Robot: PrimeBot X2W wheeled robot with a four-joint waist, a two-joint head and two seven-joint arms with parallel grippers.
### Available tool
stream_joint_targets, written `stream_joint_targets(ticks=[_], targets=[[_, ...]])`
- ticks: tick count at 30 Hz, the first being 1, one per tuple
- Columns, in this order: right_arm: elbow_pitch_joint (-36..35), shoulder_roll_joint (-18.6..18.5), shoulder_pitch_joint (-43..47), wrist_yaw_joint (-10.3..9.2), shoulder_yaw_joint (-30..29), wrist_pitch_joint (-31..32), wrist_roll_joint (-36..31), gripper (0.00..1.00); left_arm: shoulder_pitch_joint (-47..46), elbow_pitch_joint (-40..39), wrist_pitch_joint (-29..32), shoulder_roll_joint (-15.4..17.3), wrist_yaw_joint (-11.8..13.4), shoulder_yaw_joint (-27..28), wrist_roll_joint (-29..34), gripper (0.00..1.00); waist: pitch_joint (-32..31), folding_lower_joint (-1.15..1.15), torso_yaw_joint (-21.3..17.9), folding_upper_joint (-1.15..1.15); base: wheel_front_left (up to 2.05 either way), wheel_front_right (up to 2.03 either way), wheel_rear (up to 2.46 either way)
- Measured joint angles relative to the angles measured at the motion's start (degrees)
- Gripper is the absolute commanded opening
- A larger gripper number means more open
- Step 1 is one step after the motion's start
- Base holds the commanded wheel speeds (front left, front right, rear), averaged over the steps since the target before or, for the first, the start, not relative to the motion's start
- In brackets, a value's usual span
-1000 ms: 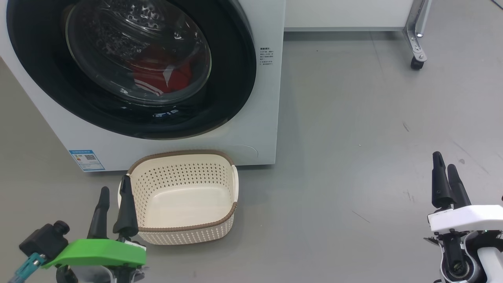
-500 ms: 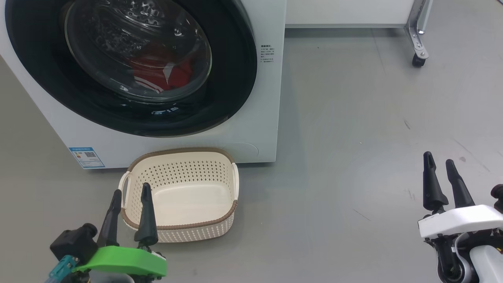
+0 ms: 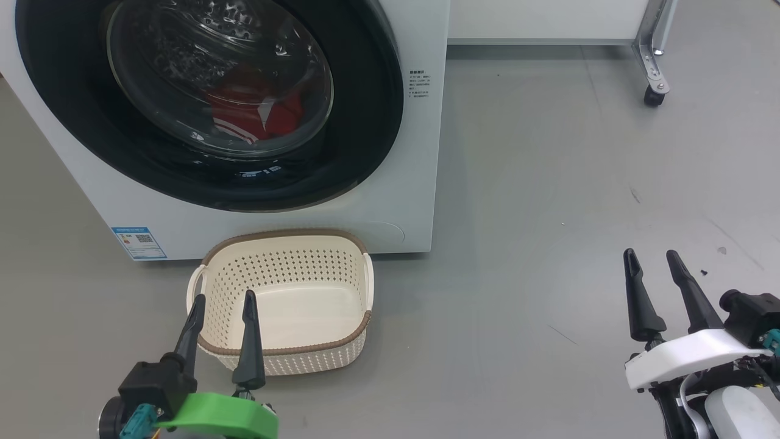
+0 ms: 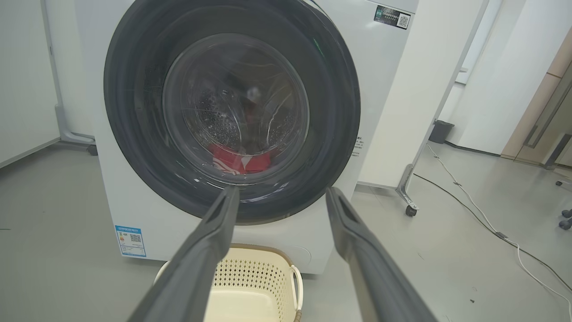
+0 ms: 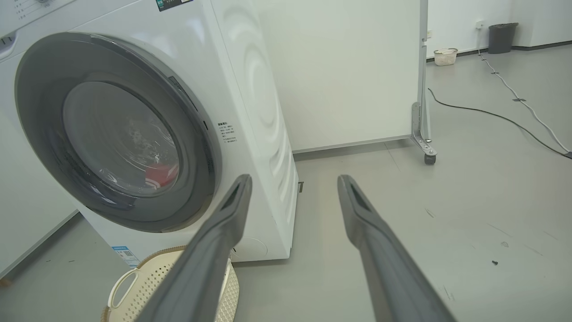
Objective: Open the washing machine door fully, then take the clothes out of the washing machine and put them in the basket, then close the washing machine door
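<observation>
Washing machine (image 3: 414, 201) holds red clothes (image 3: 259, 116) — door (image 3: 365, 146) shut.

Bright, even light fills the room. The grey floor (image 3: 548, 183) carries only faint, soft-edged shadows, one close beside the basket (image 3: 286, 268). White glints streak the washing machine door (image 3: 219, 79) glass. Both wrist views bow straight lines near their edges, and the dark fingers (image 4: 201, 259) near the lens look soft.

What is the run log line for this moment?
washing machine door: closed | red clothes: inside washing machine | basket: empty | left gripper: open, empty | right gripper: open, empty
</observation>
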Motion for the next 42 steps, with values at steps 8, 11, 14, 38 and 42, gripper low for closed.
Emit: stream_joint_targets(ticks=[8, 11, 14, 38, 42], targets=[[1.3, 0.0, 0.3, -1.0, 1.4, -0.9, -4.4, 1.0, 1.1, 0.9, -1.0, -0.1, 0.9, -0.6, 4.7, 1.0, -0.2, 0.0, 0.2, 0.0, 0.0, 0.0, 0.0], [1.5, 0.2, 0.4, -1.51, 1.6, -1.4, -5.3, 1.0, 1.2, 1.4, -1.4, -0.1, 1.1, -0.8, 6.4, 1.0, -0.3, 0.0, 0.2, 0.0, 0.0, 0.0, 0.0], [1.5, 0.5, 0.4, -1.55, 1.8, -1.8, -6.4, 1.0, 1.9, 1.6, -1.9, -0.2, 1.4, -0.4, 8.0, 1.0, -0.3, 0.0, 0.2, 0.0, 0.0, 0.0, 0.0], [3.2, 1.7, 0.4, -2.11, 1.4, -2.8, -8.1, 1.0, 2.2, 2.4, -2.4, -0.2, 2.0, 1.7, 9.3, 1.0, 0.0, 0.0, -0.1, 0.0, 0.0, 0.0, 0.0], [3.3, 1.8, 0.4, -2.03, 1.4, -2.9, -8.1, 1.0, 2.2, 3.0, -2.5, -0.2, 2.0, 1.7, 9.3, 1.0, -0.2, 0.0, 0.0, 0.0, 0.0, 0.0, 0.0]])
